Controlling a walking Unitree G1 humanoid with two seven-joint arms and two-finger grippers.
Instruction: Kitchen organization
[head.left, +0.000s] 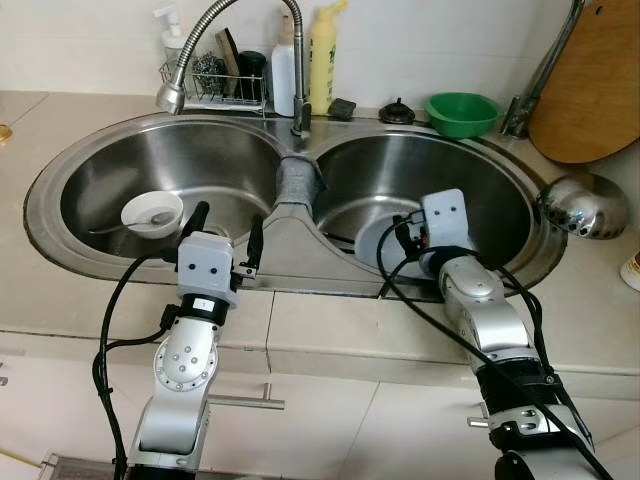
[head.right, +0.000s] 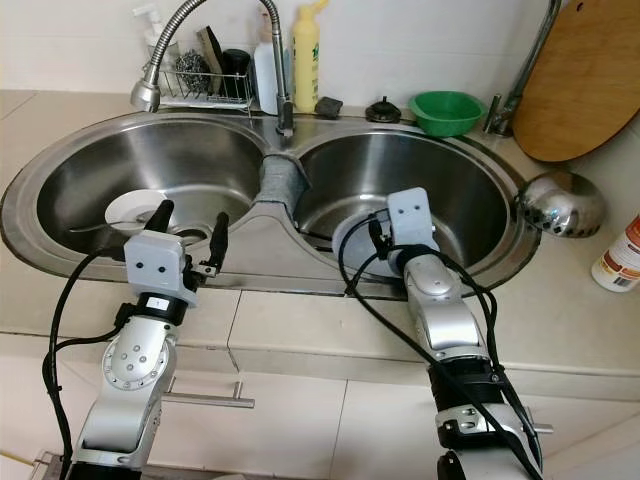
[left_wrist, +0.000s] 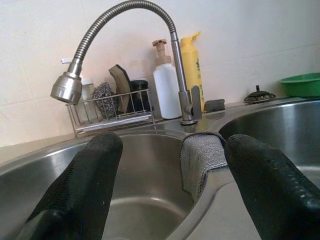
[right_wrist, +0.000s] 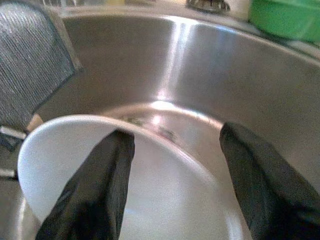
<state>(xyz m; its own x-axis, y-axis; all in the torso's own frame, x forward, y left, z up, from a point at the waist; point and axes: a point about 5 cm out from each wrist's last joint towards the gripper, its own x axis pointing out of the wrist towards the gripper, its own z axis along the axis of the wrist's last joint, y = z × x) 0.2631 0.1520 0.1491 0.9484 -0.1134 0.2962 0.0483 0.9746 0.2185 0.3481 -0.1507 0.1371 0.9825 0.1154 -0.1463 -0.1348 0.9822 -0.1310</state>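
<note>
In the right basin of the double stainless-steel sink (head.left: 330, 275), a round white plate (right_wrist: 75, 165) is seen lying just below the right hand (right_wrist: 175, 170), whose black fingers are spread wide over it. The left hand (head.left: 226, 240), also spread wide, is held over the sink's front rim, near a small white bowl (head.left: 152, 212) resting in the left basin.

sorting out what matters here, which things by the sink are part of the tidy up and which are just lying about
In play:
- white plate in the right basin, right gripper open over it
- white bowl with a spoon, left basin
- left gripper, open at the sink's front rim

Lying about:
- green bowl
- yellow bottle
- grey cloth on the divider
- wooden board
- metal bowl
</note>
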